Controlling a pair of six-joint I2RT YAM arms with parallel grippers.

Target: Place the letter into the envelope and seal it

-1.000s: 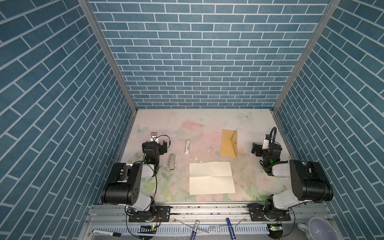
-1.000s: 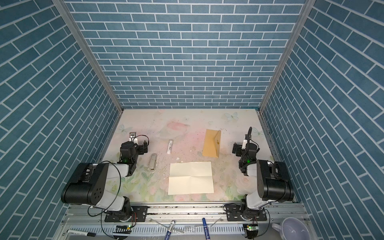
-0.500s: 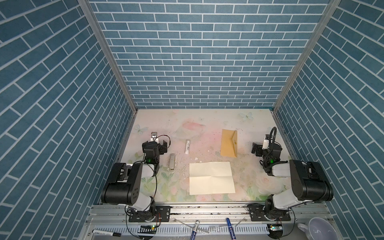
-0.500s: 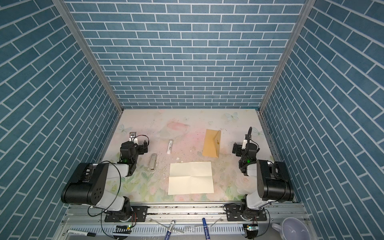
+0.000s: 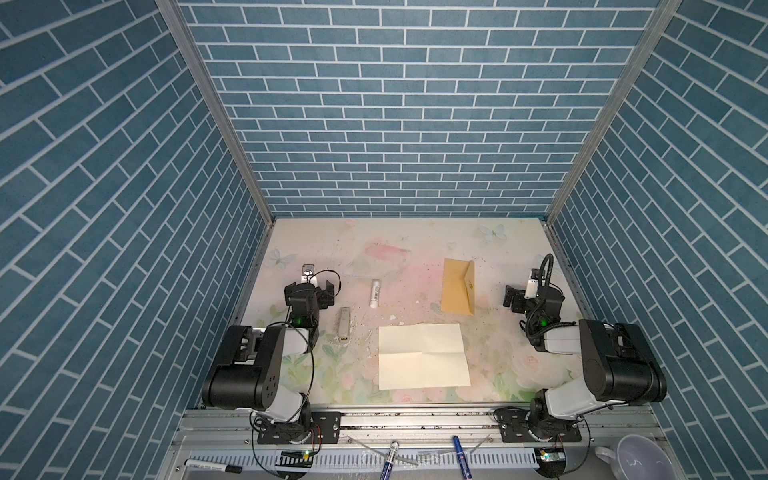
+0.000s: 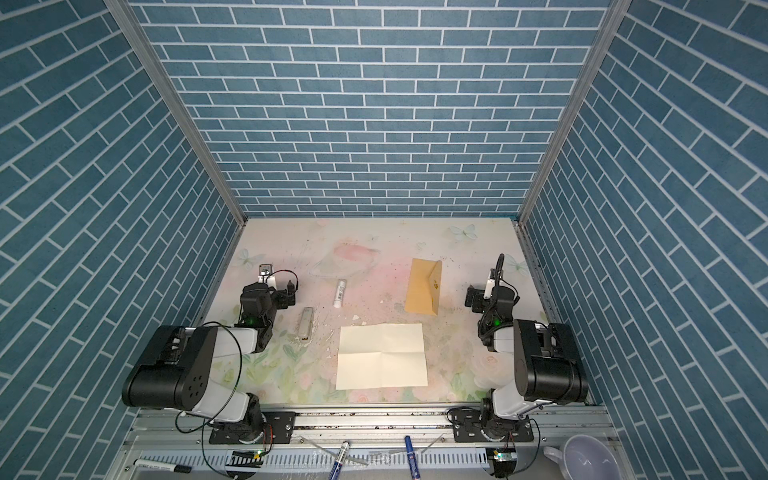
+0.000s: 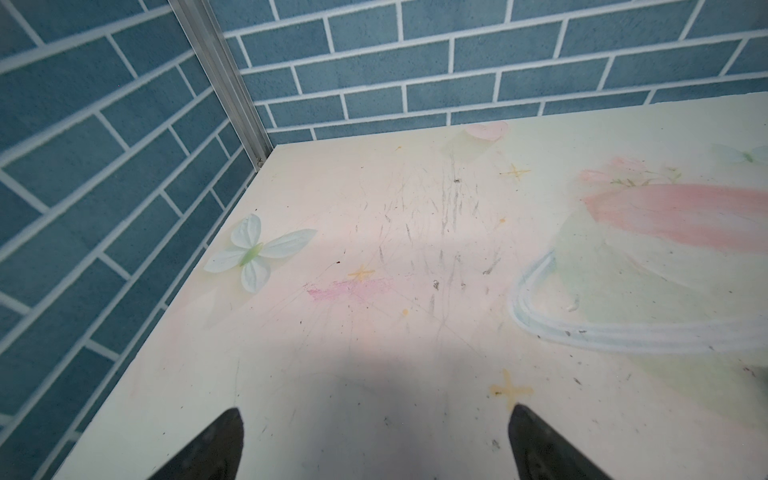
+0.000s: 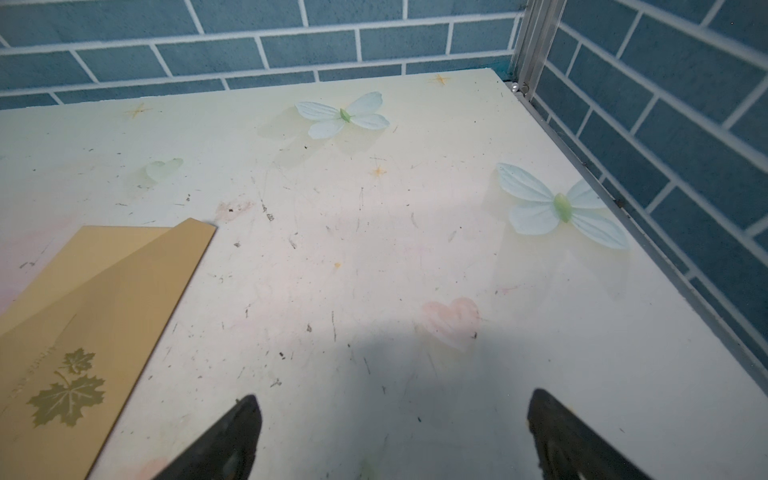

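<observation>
Both top views: one letter, one envelope, two empty grippers.
One pale cream, creased rectangular paper letter (image 5: 424,356) lies flat near the front edge of the pastel floral tabletop (image 5: 415,249), between the arms. One long tan kraft-paper envelope (image 5: 458,286) lies just behind it, apart from it, gold leaf emblem up. Two small things lie to the letter's left: one white cylindrical stick (image 5: 375,293) and one slim grey bar (image 5: 343,324). In the wrist views the left gripper (image 7: 374,409) and the right gripper (image 8: 394,395) each spread two black fingers wide over bare table, holding nothing. Along the front rail lie one black marker (image 5: 212,466) and two blue pens (image 5: 390,455), with one pale mug (image 5: 636,459).
</observation>
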